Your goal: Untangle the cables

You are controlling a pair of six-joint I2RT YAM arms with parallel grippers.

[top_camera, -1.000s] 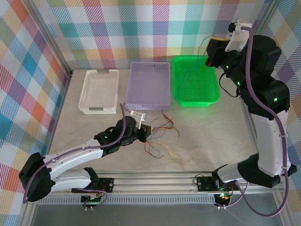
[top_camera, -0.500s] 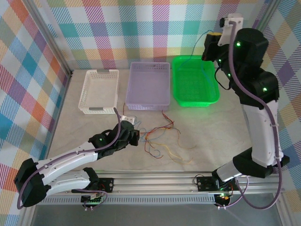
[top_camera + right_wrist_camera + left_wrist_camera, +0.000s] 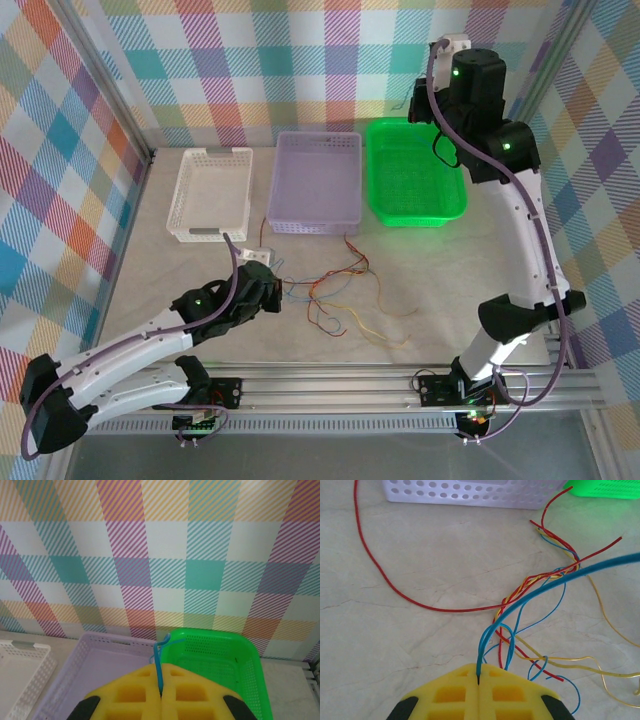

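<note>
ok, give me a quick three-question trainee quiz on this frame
1. True or false: the left tool is open.
2. Which basket stands between the other two? A white; B the purple basket; C green.
3. What colour is the wire pinched in the right tool?
Key: 1 false, it is shut on a blue cable; 2 B; 3 blue.

The left arm (image 3: pixel 130 345) and right arm (image 3: pixel 528 240) share white links, black joints, green lights (image 3: pixel 198 302), purple cables (image 3: pixel 236 268) and yellow, square-pocketed gripper fingers (image 3: pixel 451 694).
</note>
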